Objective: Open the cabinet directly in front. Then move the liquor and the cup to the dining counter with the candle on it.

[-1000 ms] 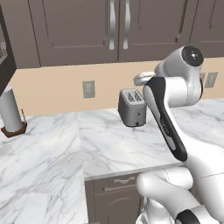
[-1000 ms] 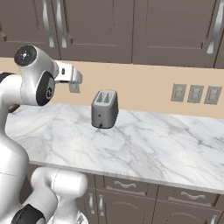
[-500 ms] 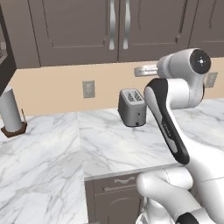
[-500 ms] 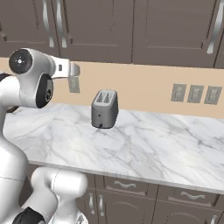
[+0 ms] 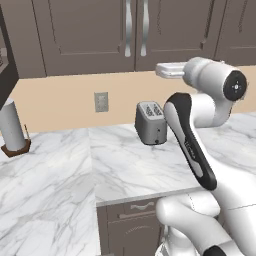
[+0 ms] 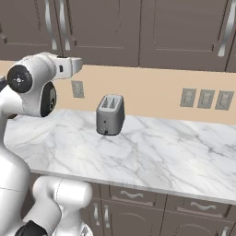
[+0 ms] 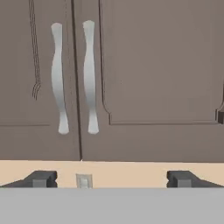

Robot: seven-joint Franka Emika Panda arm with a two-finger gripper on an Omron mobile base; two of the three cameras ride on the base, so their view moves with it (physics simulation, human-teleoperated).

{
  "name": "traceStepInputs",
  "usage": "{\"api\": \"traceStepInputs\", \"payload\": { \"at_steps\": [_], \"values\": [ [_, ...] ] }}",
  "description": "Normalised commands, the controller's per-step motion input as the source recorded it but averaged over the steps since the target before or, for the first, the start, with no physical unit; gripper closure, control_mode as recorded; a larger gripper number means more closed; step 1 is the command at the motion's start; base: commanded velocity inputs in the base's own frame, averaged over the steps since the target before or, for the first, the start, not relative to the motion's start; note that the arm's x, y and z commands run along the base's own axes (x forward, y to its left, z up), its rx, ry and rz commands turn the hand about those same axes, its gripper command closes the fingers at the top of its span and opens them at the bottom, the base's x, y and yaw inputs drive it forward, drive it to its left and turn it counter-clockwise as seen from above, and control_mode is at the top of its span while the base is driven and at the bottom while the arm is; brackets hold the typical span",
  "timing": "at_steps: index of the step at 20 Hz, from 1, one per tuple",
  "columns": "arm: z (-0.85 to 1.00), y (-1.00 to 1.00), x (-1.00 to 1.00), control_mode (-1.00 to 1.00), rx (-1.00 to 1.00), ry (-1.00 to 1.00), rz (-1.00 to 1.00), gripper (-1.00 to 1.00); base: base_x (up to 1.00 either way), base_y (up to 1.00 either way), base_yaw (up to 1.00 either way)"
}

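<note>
Higher now, jaws (image 7: 109, 178) wide apart before closed cabinet (image 7: 131, 78), no legible writing.

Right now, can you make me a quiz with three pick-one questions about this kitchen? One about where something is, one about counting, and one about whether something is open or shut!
1. Where does the toaster stand?
A. on the marble worktop, near the wall
B. inside the cabinet
C. on the floor

2. How many long silver handles meet in the middle of the cabinet?
A. one
B. two
C. four

3. How are the cabinet doors?
A. both wide open
B. one open, one shut
C. both shut

Answers: 1 A, the toaster sits on the worktop below the wall sockets. 2 B, the hand view shows two curved handles side by side at the gap between the doors. 3 C, both doors lie flat and closed, and the gripper with its open jaws is not touching them.
</note>
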Motion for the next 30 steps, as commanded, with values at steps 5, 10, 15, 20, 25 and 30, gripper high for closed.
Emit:
{"api": "traceStepInputs", "payload": {
  "at_steps": [5, 10, 15, 20, 25, 30],
  "values": [
    [0.24, 0.04, 0.00, -1.00, 0.02, -0.33, 0.02, -1.00, 0.00, 0.00, 0.00],
    [0.14, 0.11, 0.00, -1.00, 0.00, -0.27, 0.02, -1.00, 0.00, 0.00, 0.00],
    [0.22, 0.08, 0.00, -1.00, 0.00, -0.13, 0.00, -1.00, 0.00, 0.00, 0.00],
    [0.12, 0.11, 0.09, -1.00, 0.00, 0.00, 0.00, -1.00, 0.00, 0.00, 0.00],
    [0.03, 0.11, 0.19, -1.00, 0.00, 0.05, 0.00, -1.00, 0.00, 0.00, 0.00],
    [0.18, 0.03, 0.10, -1.00, 0.00, 0.01, -0.03, -1.00, 0.00, 0.00, 0.00]
  ]
}}
